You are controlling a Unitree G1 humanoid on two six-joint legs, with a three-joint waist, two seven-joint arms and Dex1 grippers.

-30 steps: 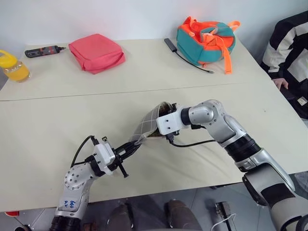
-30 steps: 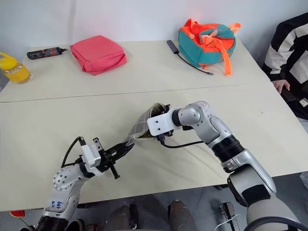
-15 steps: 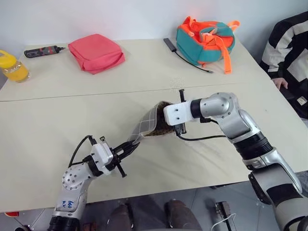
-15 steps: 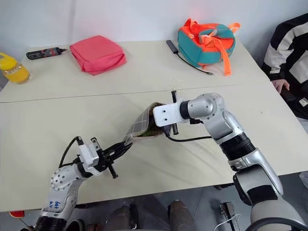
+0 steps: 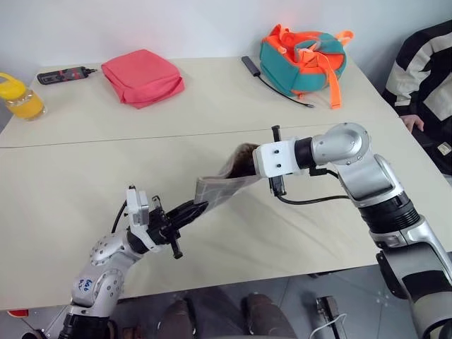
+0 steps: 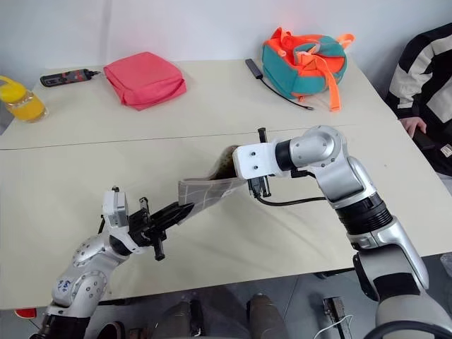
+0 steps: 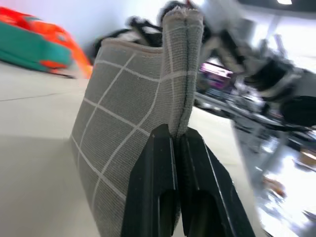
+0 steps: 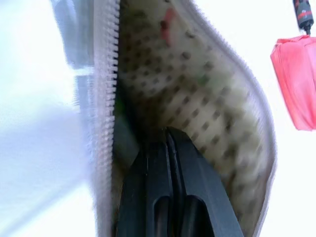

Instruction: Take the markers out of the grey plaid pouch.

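**Pouch stretched between both grippers, contents not clear**

The flat grey plaid fabric pouch (image 5: pixel 220 185) hangs above the beige table (image 5: pixel 85 162), well in front of the pink-red pouch (image 5: pixel 142 76). The left gripper (image 5: pixel 195 208) is clamped on its lower corner. The right gripper (image 8: pixel 167 148), fingers pressed together, reaches inside its open mouth. Markers cannot be made out inside.

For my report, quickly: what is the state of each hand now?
Left hand: shut on the grey plaid pouch.
Right hand: shut, fingers inside the pouch's open mouth; whether it holds anything cannot be told.
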